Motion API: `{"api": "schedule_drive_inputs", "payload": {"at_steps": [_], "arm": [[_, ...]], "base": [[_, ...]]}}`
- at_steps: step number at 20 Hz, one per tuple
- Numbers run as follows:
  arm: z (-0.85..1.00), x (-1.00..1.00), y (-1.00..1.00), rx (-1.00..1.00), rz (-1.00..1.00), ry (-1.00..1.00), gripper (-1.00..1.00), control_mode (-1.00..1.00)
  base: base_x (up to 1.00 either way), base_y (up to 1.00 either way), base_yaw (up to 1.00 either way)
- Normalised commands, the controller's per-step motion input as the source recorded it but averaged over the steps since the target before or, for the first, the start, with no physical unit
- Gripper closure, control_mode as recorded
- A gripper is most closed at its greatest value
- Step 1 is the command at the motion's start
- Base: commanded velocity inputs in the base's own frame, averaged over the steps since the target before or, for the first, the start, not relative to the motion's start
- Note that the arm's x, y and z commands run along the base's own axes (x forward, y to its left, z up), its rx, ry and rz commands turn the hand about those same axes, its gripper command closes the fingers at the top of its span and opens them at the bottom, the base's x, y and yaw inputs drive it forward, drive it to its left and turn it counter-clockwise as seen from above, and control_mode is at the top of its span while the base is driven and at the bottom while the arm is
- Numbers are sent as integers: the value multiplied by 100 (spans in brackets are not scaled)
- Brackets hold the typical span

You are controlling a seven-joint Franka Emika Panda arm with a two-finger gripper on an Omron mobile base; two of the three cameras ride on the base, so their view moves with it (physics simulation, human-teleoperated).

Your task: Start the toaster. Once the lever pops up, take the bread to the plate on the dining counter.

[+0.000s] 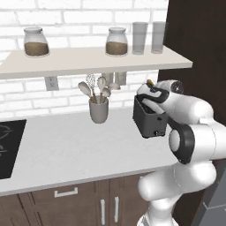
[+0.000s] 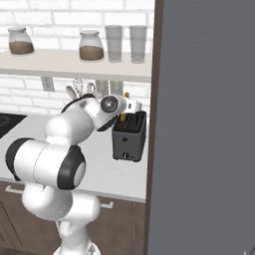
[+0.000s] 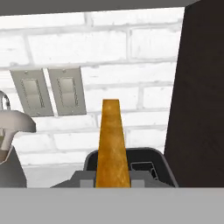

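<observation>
Bread [image 3: 113, 144] sticks up from the toaster [image 1: 149, 118] near the table's right end, hand [image 3: 113, 183] pinching its top edge; light, stiff, crumbly, so go gentle.

bread [image 3: 112, 144] upright in toaster [image 1: 149, 118], utensil cup [image 1: 99, 109] to its left

Toaster [image 1: 149, 118]: one, far right on counter [image 1: 79, 150]. Bread [image 3: 112, 144]: one slice, upright in toaster. Utensil cup [image 1: 99, 110]: one, left of toaster; utensils in it, about five, exact count unclear. Shelf [image 1: 88, 59]: one. Jars [image 1: 35, 42]: two. Glasses [image 1: 140, 38]: two, right end of shelf. Wall switch plates [image 3: 30, 92]: two, side by side. Outlet [image 1: 51, 83]: one. Cooktop [image 1: 9, 145]: one, far left.
</observation>
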Motion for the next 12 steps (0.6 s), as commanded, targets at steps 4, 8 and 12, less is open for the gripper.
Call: {"api": "schedule_drive_inputs", "payload": {"at_steps": [4, 8, 12], "arm": [[67, -52, 0, 0, 0, 0, 100, -100], [54, -89, 3, 0, 0, 6, 100, -100], [58, -100, 16, 0, 0, 10, 100, -100]], "base": [[0, 0, 0], [0, 0, 0], [0, 0, 0]]}}
